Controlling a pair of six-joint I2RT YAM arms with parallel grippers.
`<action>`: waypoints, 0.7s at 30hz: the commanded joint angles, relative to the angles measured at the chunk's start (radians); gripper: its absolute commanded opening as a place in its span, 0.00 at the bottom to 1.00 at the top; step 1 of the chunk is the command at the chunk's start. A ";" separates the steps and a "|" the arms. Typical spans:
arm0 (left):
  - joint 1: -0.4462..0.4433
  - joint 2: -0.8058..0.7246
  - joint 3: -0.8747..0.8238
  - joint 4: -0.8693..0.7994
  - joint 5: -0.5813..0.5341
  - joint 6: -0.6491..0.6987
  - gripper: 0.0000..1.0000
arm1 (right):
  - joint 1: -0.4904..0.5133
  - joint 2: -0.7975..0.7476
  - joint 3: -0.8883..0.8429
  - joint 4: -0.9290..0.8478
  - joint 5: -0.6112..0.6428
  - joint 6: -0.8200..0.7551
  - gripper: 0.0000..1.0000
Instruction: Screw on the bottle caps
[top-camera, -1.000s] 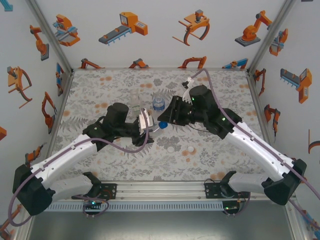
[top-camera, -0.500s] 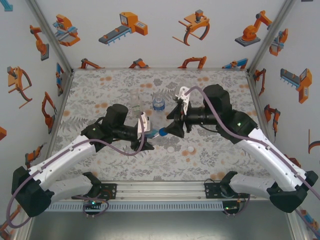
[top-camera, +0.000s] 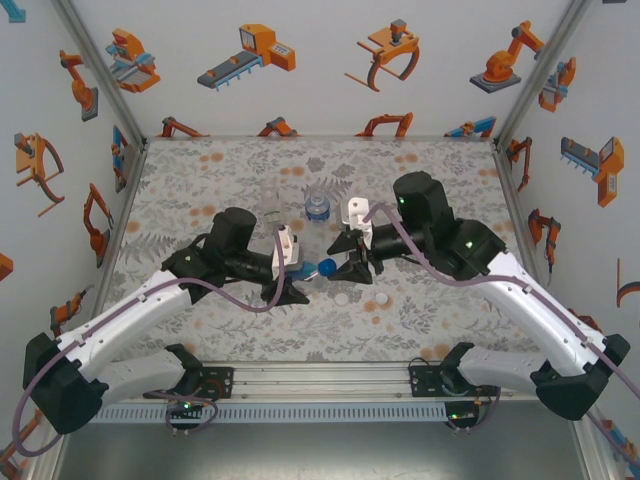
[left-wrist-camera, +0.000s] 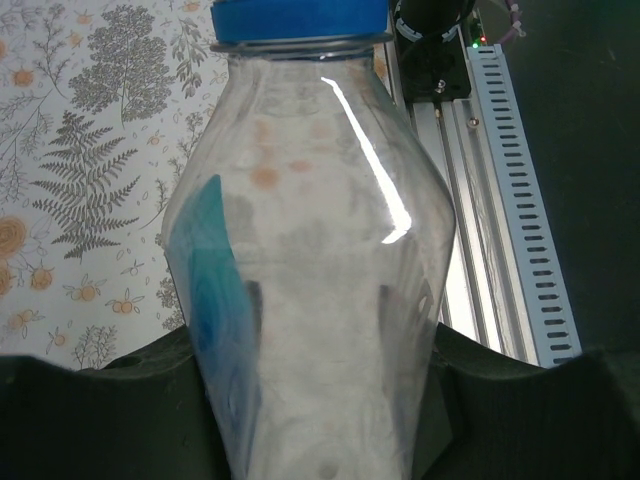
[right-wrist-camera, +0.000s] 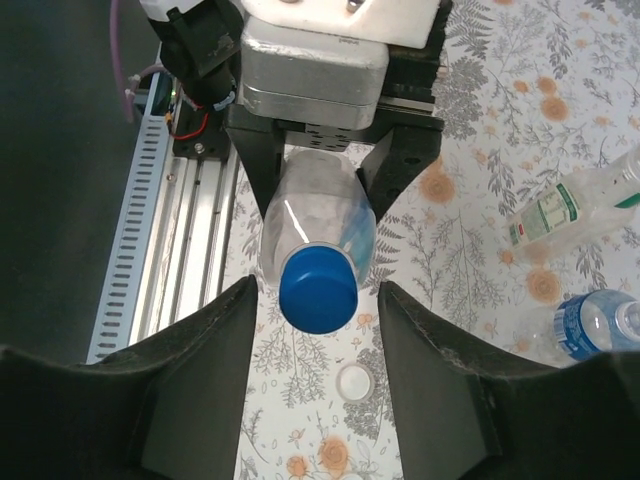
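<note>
Blue cap (right-wrist-camera: 318, 286) tops the bottle (left-wrist-camera: 310, 300) the left gripper (top-camera: 293, 268) clamps; right gripper (top-camera: 347, 268), jaws apart, should centre, pinch squarely, twist.

Three bottles: capped bottle (right-wrist-camera: 320, 215), plus tall bottle (top-camera: 270, 200) and labelled bottle (top-camera: 317, 207) beyond it. Three caps: blue cap (right-wrist-camera: 318, 290) on the capped bottle, two white caps (top-camera: 342, 298) (top-camera: 381, 298) on the desk (top-camera: 200, 180) near it. Two grippers: left gripper (top-camera: 293, 272), right gripper (top-camera: 348, 265).
</note>
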 joint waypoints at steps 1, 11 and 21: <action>-0.002 -0.006 0.035 -0.017 0.043 0.025 0.00 | 0.013 0.002 -0.014 0.032 -0.030 -0.015 0.46; -0.002 -0.005 0.039 -0.017 0.043 0.029 0.00 | 0.021 0.009 -0.021 0.026 0.023 -0.010 0.36; -0.002 0.001 0.046 -0.016 0.045 0.030 0.00 | 0.024 0.020 -0.017 0.025 0.049 0.011 0.36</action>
